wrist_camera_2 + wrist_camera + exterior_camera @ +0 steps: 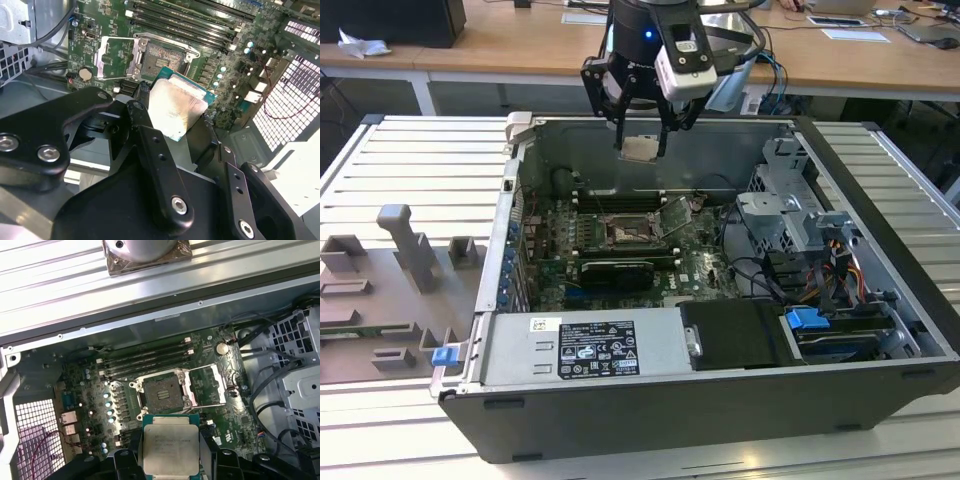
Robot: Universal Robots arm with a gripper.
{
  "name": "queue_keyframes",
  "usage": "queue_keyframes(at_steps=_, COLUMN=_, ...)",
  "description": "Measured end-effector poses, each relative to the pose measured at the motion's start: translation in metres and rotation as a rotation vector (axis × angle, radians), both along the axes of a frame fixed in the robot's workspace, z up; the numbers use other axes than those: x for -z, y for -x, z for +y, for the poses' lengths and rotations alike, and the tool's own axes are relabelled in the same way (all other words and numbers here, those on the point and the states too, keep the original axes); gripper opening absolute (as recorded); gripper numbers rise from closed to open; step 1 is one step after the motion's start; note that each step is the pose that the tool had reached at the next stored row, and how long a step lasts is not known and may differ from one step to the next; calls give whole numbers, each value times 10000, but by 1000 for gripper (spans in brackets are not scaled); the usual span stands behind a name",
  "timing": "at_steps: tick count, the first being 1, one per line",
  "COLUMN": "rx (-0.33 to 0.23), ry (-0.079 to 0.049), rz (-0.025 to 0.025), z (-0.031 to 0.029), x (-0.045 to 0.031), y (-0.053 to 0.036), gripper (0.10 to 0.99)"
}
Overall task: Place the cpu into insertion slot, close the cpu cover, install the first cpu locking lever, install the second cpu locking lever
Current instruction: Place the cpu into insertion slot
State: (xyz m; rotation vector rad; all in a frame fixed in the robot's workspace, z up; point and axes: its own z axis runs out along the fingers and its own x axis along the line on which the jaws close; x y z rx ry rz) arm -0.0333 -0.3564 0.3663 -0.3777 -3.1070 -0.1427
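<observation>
Tool [641, 148] clamped on the cpu [640, 153] by two opposite edges, hanging over the open PC case [650, 410] in the exterior view. The chip is clear of the green board [90, 385] & well above it, pale metal face toward the wrist cams. Insertion slot [162, 392] lies bare below, w/ the cpu cover [206, 385] flipped open beside it. Case sits on a ribbed metal worktop [420, 160].

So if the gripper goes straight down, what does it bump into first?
Probably the green circuit board, at or near the open insertion slot; the cpu in the gripper would touch first. Depth is unclear.
</observation>
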Motion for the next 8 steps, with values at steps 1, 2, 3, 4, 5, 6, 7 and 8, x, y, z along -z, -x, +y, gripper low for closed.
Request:
queue_keyframes(at_steps=1, rx=32, ry=0, rz=0, z=0, x=0, y=0, gripper=541)
queue_keyframes(at_steps=2, rx=71, ry=0, rz=0, z=0, x=0, y=0, gripper=541)
queue_keyframes(at_steps=3, rx=97, ry=0, rz=0, z=0, x=0, y=0, gripper=541)
queue_keyframes(at_steps=4, rx=143, ry=0, rz=0, z=0, x=0, y=0, gripper=541)
queue_keyframes(at_steps=5, rx=169, ry=0, rz=0, z=0, x=0, y=0, gripper=541)
queue_keyframes(at_steps=6, rx=195, ry=0, rz=0, z=0, x=0, y=0, gripper=541)
queue_keyframes(at_steps=7, rx=214, ry=0, rz=0, z=0, x=1, y=0, gripper=541)
queue_keyframes(at_steps=8, rx=248, ry=0, rz=0, z=0, x=1, y=0, gripper=541)
